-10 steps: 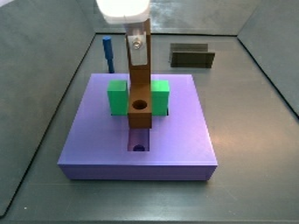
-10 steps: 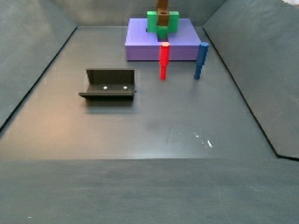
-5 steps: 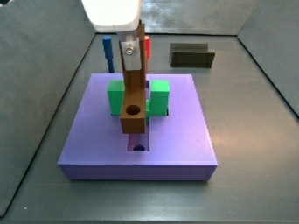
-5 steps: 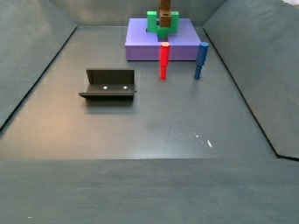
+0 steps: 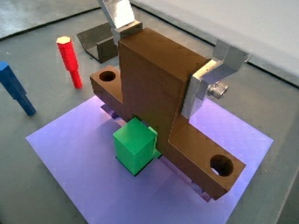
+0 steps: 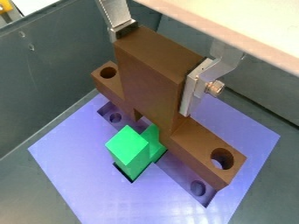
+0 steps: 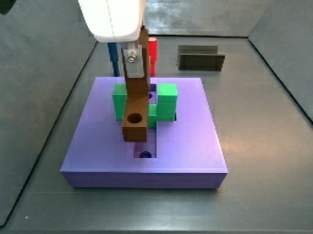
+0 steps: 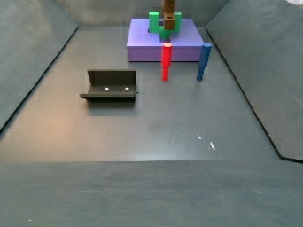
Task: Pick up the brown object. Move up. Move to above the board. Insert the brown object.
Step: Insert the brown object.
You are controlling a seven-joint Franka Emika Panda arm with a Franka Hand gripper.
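My gripper [image 7: 137, 57] is shut on the brown object [image 7: 134, 110] and holds it upright over the lavender board [image 7: 184, 146]. In both wrist views the silver fingers [image 5: 207, 80] [image 6: 198, 80] clamp its tall block [image 5: 158, 83] [image 6: 152, 87]. A long flat brown bar with a round hole at each end [image 5: 219, 164] [image 6: 221, 157] forms its foot and lies along the board's groove. I cannot tell whether it touches. The green block [image 5: 136, 144] [image 6: 135, 149] [image 7: 166, 101] stands close beside it. In a side view the board [image 8: 148, 49] is far back, with the brown object [image 8: 169, 11] above it.
A red peg [image 8: 166, 60] [image 5: 69, 59] and a blue peg [image 8: 204, 60] [image 5: 17, 87] stand upright beside the board. The dark fixture [image 8: 110, 86] [image 7: 200, 58] stands apart on the grey floor. Grey walls enclose the floor.
My gripper has moved lower and to the left in a side view, carrying the brown object closer to the board's groove.
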